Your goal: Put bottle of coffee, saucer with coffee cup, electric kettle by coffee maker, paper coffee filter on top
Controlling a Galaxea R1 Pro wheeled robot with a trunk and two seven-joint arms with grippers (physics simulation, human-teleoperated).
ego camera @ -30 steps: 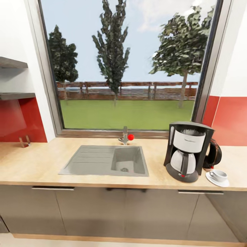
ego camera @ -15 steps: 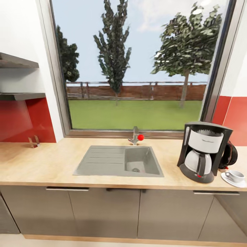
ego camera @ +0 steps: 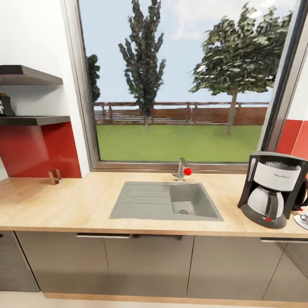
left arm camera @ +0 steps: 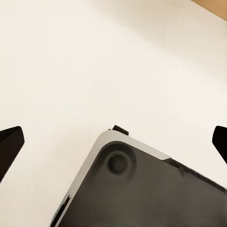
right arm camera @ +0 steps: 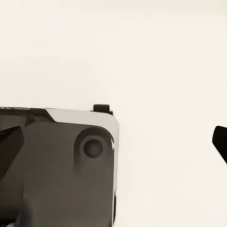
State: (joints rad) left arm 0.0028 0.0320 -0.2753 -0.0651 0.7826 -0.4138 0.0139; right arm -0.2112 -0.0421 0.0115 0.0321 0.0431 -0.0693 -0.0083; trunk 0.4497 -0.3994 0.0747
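While the head cam faces the window wall, the countertop (ego camera: 64, 209) spans the frame over grey cabinets (ego camera: 149, 265), with a grey sink (ego camera: 167, 201) in the middle and a red-knobbed tap (ego camera: 183, 170) behind it. The coffee maker (ego camera: 273, 188) stands on the counter at far right, carafe in place, red switch at its base. Just beside it, at the frame edge, a sliver of the dark kettle (ego camera: 303, 194) sits behind and a sliver of the white saucer (ego camera: 302, 220) in front; the cup is cut off, can't confirm it. The shelf (ego camera: 34, 120) is at upper left: two dark boards on the white wall above a red backsplash (ego camera: 38, 149). A small dark object (ego camera: 5, 105) stands on the lower board at the frame edge, too cropped to say if it's the coffee bottle. A small metal bracket (ego camera: 54, 176) stands on the counter under the shelf.

Left gripper (left arm camera: 113, 142): dark fingertips at opposite edges of the wrist view, spread wide, nothing between them, pale floor and the robot's dark base (left arm camera: 142, 189) beyond. Right gripper (right arm camera: 113, 142): one fingertip clear at the edge, the other merges with the base (right arm camera: 56, 165); looks wide apart, empty.
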